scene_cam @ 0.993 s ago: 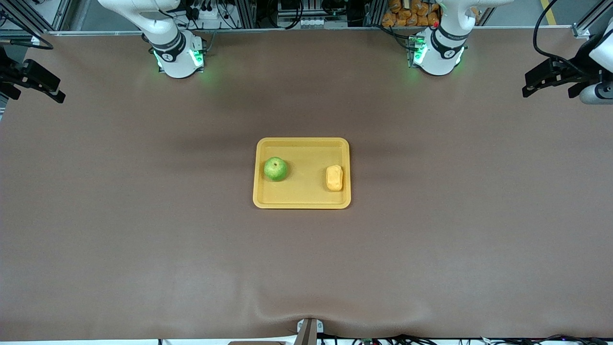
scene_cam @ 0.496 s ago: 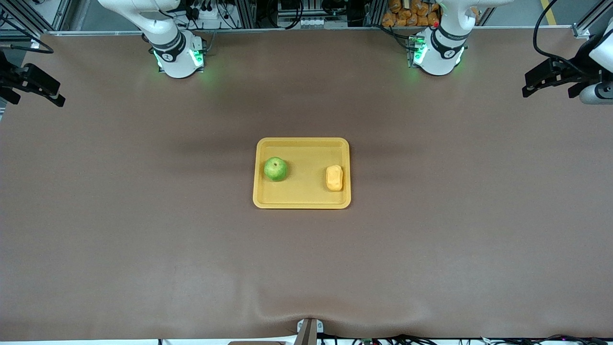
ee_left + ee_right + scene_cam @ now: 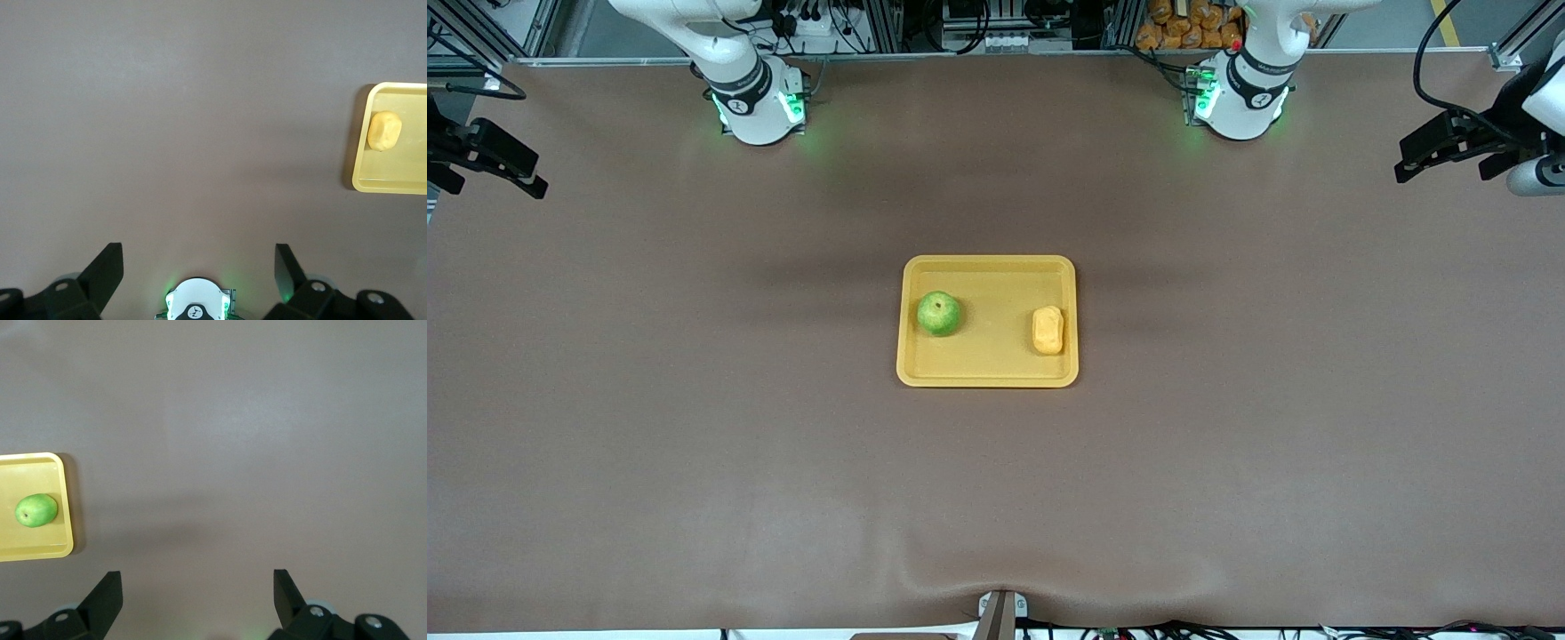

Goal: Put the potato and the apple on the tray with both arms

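The yellow tray (image 3: 996, 369) lies in the middle of the brown table. On it rest the green apple (image 3: 939, 313), toward the right arm's end, and the yellow-orange potato (image 3: 1048, 330), toward the left arm's end. My left gripper (image 3: 1440, 171) hangs high over the left arm's end of the table, open and empty (image 3: 199, 257). Its wrist view catches the potato (image 3: 384, 131) on the tray (image 3: 400, 177). My right gripper (image 3: 503, 182) hangs over the table's right-arm end, open and empty (image 3: 198, 583). Its wrist view shows the apple (image 3: 36, 510) on the tray (image 3: 33, 547).
The two arm bases (image 3: 756, 102) (image 3: 1240, 98) glow green at the table's back edge. Orange packets (image 3: 1183, 22) sit off the table past that edge. A small metal mount (image 3: 1000, 613) sticks up at the front edge, where the brown cover wrinkles.
Both grippers have stayed still at the table's ends. The apple, potato and tray have not moved.
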Controlling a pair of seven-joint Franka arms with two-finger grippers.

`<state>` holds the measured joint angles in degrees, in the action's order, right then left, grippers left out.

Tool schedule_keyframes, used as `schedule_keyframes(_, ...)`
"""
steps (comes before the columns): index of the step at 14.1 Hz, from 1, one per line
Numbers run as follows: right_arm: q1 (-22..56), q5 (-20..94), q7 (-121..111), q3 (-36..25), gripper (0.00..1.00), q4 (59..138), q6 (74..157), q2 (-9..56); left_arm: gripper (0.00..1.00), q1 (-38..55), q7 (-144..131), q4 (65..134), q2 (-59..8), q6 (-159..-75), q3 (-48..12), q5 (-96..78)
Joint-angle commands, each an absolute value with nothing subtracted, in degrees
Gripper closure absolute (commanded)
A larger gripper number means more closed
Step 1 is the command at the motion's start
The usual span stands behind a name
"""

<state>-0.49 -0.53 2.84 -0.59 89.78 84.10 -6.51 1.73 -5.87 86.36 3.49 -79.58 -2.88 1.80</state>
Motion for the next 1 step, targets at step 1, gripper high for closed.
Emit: schedule_keyframes(1, -1.23, -0.88, 2.02, 0.09, 0.00, 88.42, 83.50, -5.80, 0.00, 1.58, -6.77, 86.57, 4.13, -79.45, -3.08, 1.67)
